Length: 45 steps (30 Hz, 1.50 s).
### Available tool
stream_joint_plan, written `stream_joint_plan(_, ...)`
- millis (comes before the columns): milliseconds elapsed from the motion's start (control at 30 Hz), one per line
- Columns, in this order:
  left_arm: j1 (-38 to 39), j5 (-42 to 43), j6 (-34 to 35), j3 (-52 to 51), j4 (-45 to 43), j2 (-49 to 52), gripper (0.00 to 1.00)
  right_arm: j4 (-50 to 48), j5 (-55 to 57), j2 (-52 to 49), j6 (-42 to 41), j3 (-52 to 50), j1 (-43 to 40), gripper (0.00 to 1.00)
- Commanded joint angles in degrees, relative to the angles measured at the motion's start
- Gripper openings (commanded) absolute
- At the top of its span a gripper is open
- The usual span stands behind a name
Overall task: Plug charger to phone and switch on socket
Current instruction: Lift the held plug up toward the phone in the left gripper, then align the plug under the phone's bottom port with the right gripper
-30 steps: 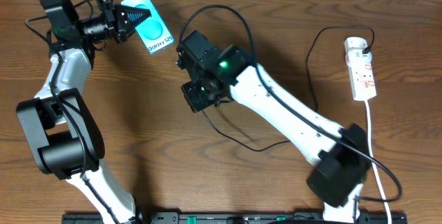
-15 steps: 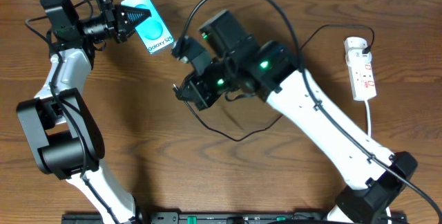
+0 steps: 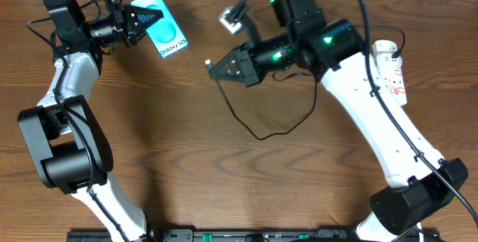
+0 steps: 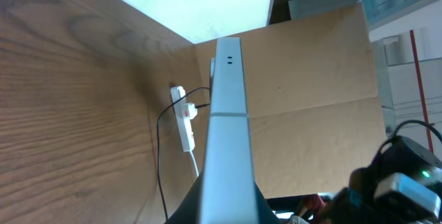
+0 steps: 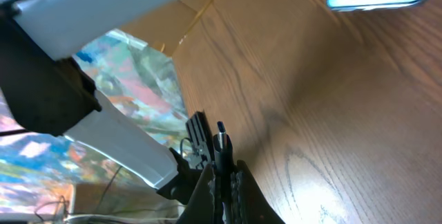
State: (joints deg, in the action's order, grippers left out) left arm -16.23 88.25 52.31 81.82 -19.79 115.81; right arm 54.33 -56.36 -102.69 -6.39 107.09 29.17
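With the right gripper point(image 3: 222, 69) pinched shut on the charger point(image 3: 260, 137) just behind its plug tip point(image 5: 219, 135), carry that tip over the bare table point(image 3: 224, 190) toward the phone point(image 3: 161, 24) — well apart for now, out beyond the fingertips and somewhat off their line. Held there by the left gripper point(image 3: 142, 19), clamped on the two flat faces, screen up under the overhead camera and edge-on to the left wrist camera.

Aim for the short end nearest the right fingertips, probably the port end; too small to make out the port itself, though two tiny dots show on the narrow edge in the left wrist view. Square the tip to that edge before closing in, then push straight along the phone's length — no twist, no sideways lean, or a bent tip or a skidding phone could follow. Mind the charger's slack hanging below and behind the fingers, and allow for its drag. Hold the left grip firm as a brace.

Leave the socket point(image 3: 393, 74), back behind the right wrist and close beside the forearm, until afterwards. Cannot tell whether its switch is on.
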Motion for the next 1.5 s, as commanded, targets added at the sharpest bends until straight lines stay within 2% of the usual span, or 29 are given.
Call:
stream_joint_plan(0,-0.1,1.7,2.8,1.6,-2.1,-2.5,0.07,-0.6,-4.0,0.5,-1.7,0.0,-1.2,0.01)
stream_joint_plan(100,0.1,1.7,8.9,1.6,-8.0,-2.5,0.07,-2.0,-4.0,-0.3,-3.9,0.0,-1.8,0.01)
stream_joint_plan(400,1.6,-0.8,36.4,1.6,-39.4,-2.5,0.07,-5.6,-7.4,-5.5,-6.0,0.0,-2.1,0.01)
stream_joint_plan(533,1.6,-1.6,44.0,1.6,-45.4,-2.5,0.07,-6.4,-7.9,-7.3,-6.0,0.0,-2.1,0.01)
stream_joint_plan(867,1.6,-1.9,46.8,1.6,-46.2,-2.5,0.07,-8.7,-8.5,-7.9,-5.3,0.0,-2.1,0.01)
stream_joint_plan(1200,4.3,-1.9,56.9,1.6,-58.8,-2.5,0.07,-9.3,-9.1,-8.1,-5.3,0.0,-2.6,0.01)
stream_joint_plan(1467,7.0,-2.4,57.5,1.6,-59.3,-2.5,0.08,-10.2,-10.3,-8.2,-5.4,0.0,-3.0,0.01)
